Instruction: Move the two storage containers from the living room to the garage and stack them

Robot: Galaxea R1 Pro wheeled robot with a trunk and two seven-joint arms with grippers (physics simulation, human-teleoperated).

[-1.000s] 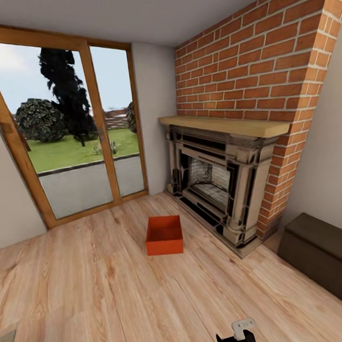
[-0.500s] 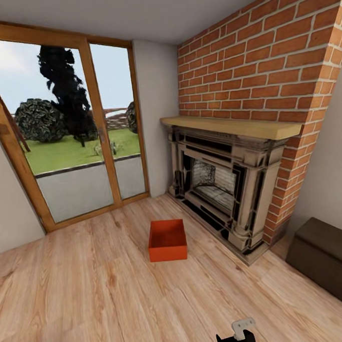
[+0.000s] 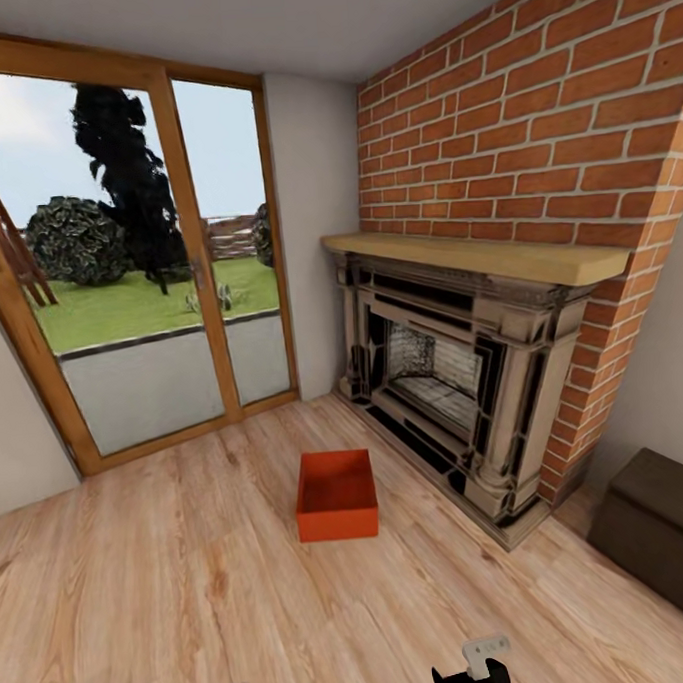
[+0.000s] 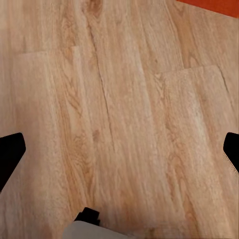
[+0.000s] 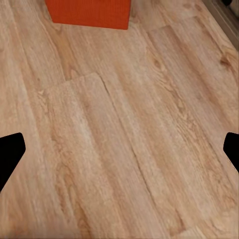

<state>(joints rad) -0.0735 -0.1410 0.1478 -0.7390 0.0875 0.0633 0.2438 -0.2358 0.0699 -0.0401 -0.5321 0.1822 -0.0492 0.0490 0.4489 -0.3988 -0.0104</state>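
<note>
On the light wood-plank floor (image 3: 194,590) of the living room, one of the storage containers (image 3: 337,495) sat by itself, a boxy orange-red bin with thin walls, an open top and nothing inside as far as I could see. It was parked just in front of the fireplace (image 3: 453,376), close to the hearth corner but not touching it. That fireplace was a chunky thing, pale carved stone with dark trim around the firebox, a thick plain wooden mantel (image 3: 477,256) on top, and rough red brick (image 3: 531,131) running up the chimney breast to the ceiling. Off to the left were the tall wood-framed glass doors (image 3: 138,272), smooth panes showing grass and dark trees outside. A dark, matte, blocky low cabinet (image 3: 660,525) hugged the right wall. Both arms were low, with bits of them poking in at the bottom of the head view. From the left wrist camera the left gripper (image 4: 119,149) had its two black fingers spread wide with nothing but grainy planks between them, and a sliver of the orange bin showed at one corner. The right gripper (image 5: 119,149) was the same deal, fingers parted wide and empty over the floorboards, with the flat orange side of the bin ahead of it, well apart from the fingertips.
</note>
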